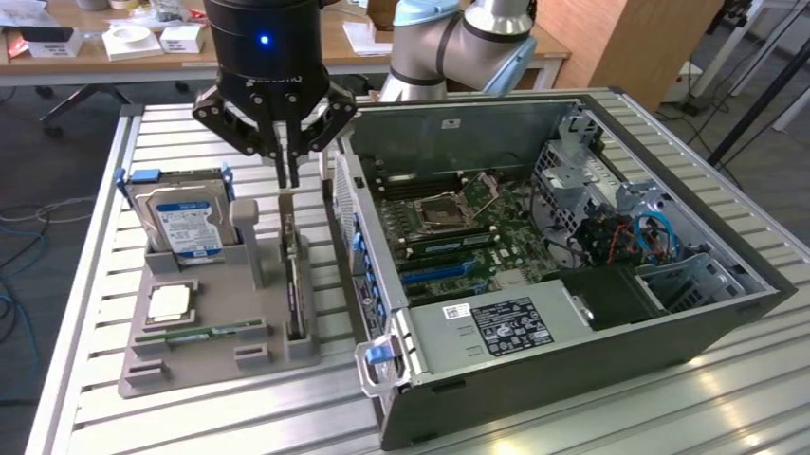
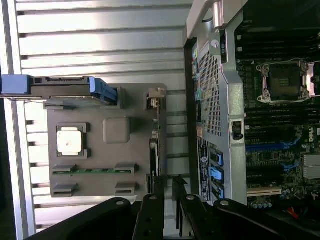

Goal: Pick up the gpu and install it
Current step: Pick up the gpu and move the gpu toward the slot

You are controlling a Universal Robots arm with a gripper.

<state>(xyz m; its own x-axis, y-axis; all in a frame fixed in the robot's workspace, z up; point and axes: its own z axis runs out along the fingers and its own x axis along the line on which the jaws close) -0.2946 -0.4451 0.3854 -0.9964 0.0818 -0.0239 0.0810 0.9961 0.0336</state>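
wrist view: gpu [image 2: 154, 152] edge-on near nearly closed fingers [image 2: 149, 214]

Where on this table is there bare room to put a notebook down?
Bare table slats lie along the edge nearest the camera, in front of the grey tray and the computer case, and at the far corner behind the hard drive. The gap between tray and case is narrow, and beside it the gripper hangs just above the gpu.

The table [image 1: 708, 408] is ribbed bare metal with a soft sheen, the holder tray [image 1: 209, 308] matt grey plastic, the computer case [image 1: 443, 133] dull silver sheet metal inside, the gpu [image 1: 295, 284] dark and matt, and the pincer [image 1: 290, 180] smooth black.
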